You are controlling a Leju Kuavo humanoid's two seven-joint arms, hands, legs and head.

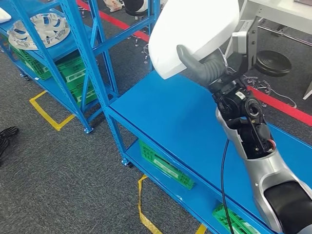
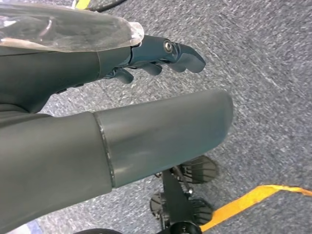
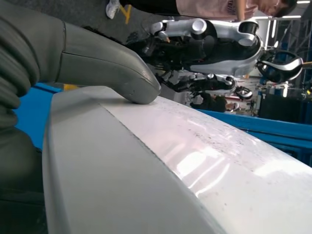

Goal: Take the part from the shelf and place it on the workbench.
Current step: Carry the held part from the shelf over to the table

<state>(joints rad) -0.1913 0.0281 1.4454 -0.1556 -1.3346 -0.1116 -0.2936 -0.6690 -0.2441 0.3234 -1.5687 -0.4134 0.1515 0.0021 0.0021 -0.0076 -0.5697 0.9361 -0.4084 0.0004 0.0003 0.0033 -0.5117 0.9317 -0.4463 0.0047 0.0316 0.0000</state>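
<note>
Right robot hand (image 1: pixel 206 66) gripping white part (image 1: pixel 191 29), fingers hidden

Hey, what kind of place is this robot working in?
Probably a factory or warehouse floor. Blue steel shelving racks hold green plastic crates, yellow tape and red tape mark zones on the grey carpet, and the right hand holds a white moulded part over the blue workbench.

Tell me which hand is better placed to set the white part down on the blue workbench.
The right hand. It already holds the white part, thumb pressed on its top, above the blue workbench. The left hand hangs over the grey carpet, holding nothing.
</note>
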